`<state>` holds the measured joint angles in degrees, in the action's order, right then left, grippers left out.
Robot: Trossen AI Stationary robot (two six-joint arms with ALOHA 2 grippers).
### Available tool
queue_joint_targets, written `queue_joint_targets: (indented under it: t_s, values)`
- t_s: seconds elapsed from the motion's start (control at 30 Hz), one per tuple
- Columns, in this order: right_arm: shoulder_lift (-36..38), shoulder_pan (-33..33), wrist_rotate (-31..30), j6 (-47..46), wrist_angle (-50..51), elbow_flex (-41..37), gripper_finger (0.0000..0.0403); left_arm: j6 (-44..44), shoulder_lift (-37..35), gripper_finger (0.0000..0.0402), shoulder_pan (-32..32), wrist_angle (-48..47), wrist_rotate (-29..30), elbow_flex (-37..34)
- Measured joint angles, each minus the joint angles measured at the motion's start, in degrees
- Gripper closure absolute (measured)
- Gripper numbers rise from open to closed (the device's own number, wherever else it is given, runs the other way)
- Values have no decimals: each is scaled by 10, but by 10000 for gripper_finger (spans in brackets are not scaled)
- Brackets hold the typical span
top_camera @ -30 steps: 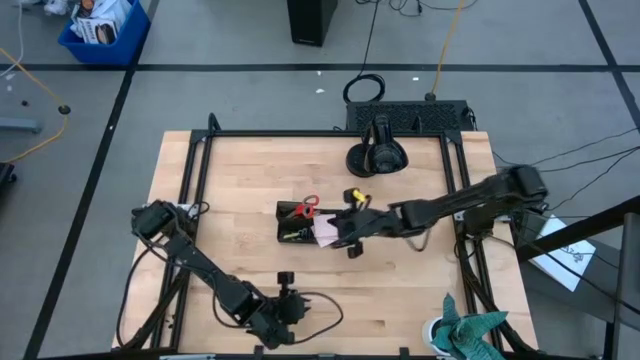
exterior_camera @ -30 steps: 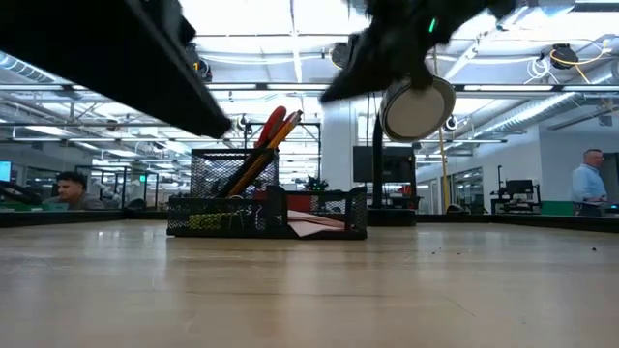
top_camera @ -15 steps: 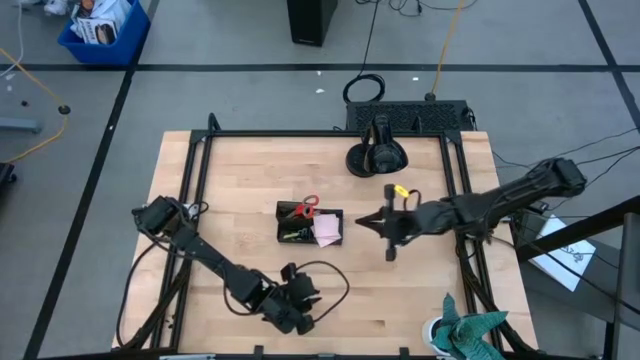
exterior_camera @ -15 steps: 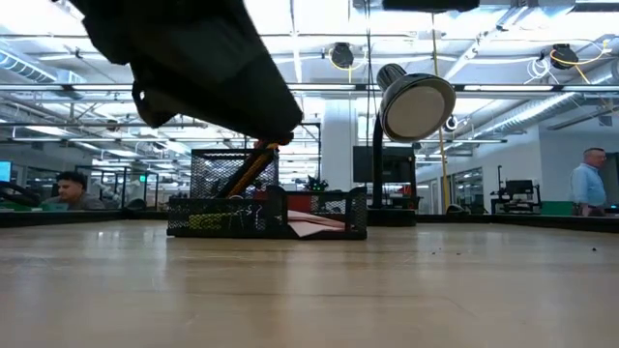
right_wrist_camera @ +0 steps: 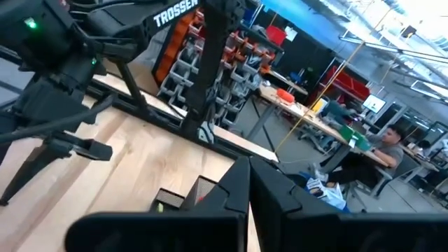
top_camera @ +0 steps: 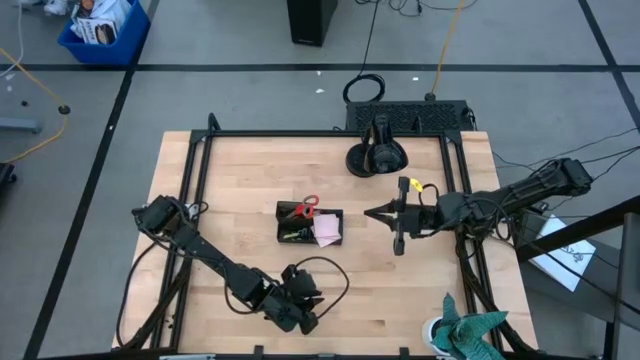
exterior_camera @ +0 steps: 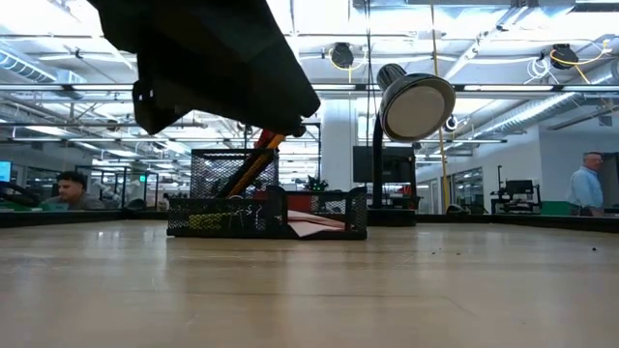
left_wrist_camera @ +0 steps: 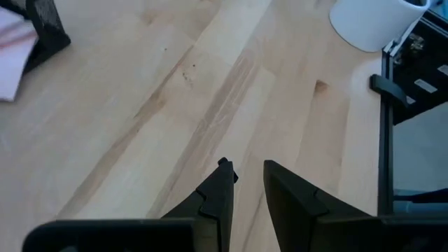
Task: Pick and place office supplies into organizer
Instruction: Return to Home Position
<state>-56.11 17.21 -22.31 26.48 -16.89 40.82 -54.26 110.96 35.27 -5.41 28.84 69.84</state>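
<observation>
The organizer (top_camera: 310, 222) holds the pad (top_camera: 327, 232) and scissors (top_camera: 308, 206), so both arms hang empty. The right gripper (top_camera: 370, 213) hovers near it, fingers pressed together. The left gripper (left_wrist_camera: 245, 166), well away, is all but closed, likely tucked for parking.

The black mesh organizer (exterior_camera: 338, 205) stood left of centre on the wooden table (exterior_camera: 406, 290). Orange pencils (exterior_camera: 253, 164) leaned out of its tall left cup, and a pink sticky-note pad (exterior_camera: 311, 228) lay in its low right compartment. The left arm (exterior_camera: 208, 53) loomed dark overhead at the near left. Far behind, one person (exterior_camera: 68, 188) showed at the left and another person (exterior_camera: 585, 184) stood at the right.
</observation>
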Motion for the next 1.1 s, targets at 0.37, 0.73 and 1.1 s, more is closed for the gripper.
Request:
queue_joint_targets:
  t_s: [0.37, 0.73, 1.1]
  values:
    - [-20, 27, 71, -41, -26, 0, 402, 30, 0, 316, 0, 10, -3, 0]
    - [-10, 61, 90, -89, 5, 0, 403, 355, 0, 316, -23, 88, 17, 0]
    - [-9, 57, 90, -187, 62, -7, 403, 699, -46, 341, -34, 152, -3, -1]
